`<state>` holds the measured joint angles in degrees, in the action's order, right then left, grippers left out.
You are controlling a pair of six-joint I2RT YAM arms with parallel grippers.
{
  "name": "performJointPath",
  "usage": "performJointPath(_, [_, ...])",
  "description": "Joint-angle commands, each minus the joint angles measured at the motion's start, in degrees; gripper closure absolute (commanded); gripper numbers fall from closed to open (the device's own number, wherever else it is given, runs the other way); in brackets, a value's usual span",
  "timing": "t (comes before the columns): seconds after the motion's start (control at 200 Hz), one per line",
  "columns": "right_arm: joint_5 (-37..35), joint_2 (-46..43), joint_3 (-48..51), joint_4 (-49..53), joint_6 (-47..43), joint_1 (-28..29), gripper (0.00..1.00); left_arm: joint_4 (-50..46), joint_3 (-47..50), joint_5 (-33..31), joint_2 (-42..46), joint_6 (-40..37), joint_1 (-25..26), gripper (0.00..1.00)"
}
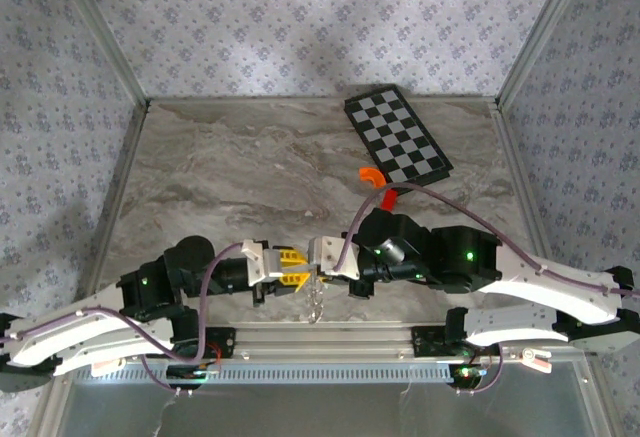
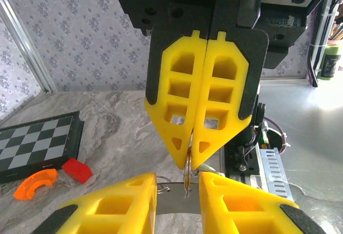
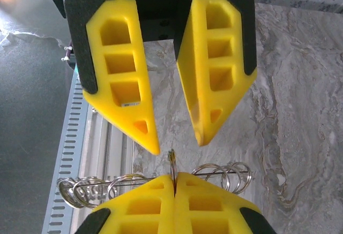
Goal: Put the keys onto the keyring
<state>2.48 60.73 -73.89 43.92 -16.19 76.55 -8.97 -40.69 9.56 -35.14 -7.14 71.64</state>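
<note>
Right gripper has its yellow fingers pressed together, clamped on one thin ring of the keyring. The ring stands edge-on out of the closed tips. The other silvery rings trail to either side behind those fingers. Facing it tip to tip, the left gripper is spread apart. In the left wrist view the pinched ring sits in the gap between its two fingertips, touching neither. From above, both grippers meet over the near edge of the marbled tabletop, and the loose part of the keyring hangs just below them, over the metal rail. Well apart, toward the far right corner, lies a checkered board, with an orange curved piece and a small red block just beside its near edge.
</note>
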Motion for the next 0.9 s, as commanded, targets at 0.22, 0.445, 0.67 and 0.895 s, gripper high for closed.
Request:
performJointPath(0.22, [0.5,0.5,-2.0,-1.0,-0.7,0.3,1.00,2.1,-0.7,-1.3,-0.4,-1.5,-0.1,0.79])
performJointPath(0.445, [1.5,0.8,-1.5,-1.9,-0.4,0.3,1.00,2.8,0.2,-2.1,-0.3,-1.5,0.0,0.80])
performJointPath(0.67, [3.1,0.5,-1.0,-2.8,-0.4,0.5,1.00,2.8,0.4,-2.7,-0.5,-1.7,0.0,0.85])
performJointPath(0.895, [3.7,0.7,-0.6,-3.4,-0.3,0.5,1.00,3.0,0.5,-2.4,-0.3,-1.7,-0.1,0.95])
